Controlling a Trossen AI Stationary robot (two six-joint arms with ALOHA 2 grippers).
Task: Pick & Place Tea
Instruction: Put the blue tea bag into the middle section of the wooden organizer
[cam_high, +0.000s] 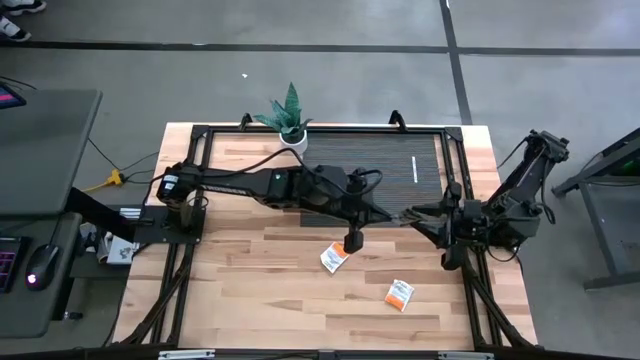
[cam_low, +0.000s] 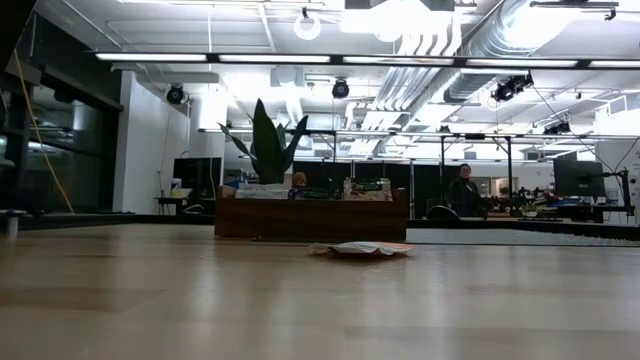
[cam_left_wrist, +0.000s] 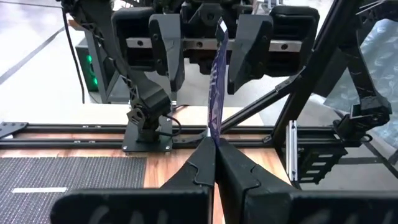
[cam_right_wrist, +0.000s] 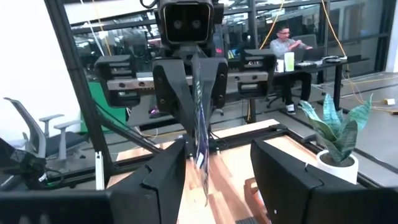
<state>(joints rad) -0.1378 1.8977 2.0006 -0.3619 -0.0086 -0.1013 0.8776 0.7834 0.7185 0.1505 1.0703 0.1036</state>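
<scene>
Above the middle of the wooden table (cam_high: 260, 290), the left gripper (cam_left_wrist: 214, 146) and the right gripper (cam_right_wrist: 217, 168) face each other. The left fingers are pressed together on a dark tea sachet (cam_left_wrist: 217, 87), held on edge; the right fingers are partly open around it, not touching. I judge this as a handover: the right fingers must close before the left ones release. Two orange-and-white sachets (cam_high: 334, 258) (cam_high: 399, 295) lie flat on the table. The wrist and high views show the held sachet; the low view shows the wooden tray (cam_low: 310, 215).
</scene>
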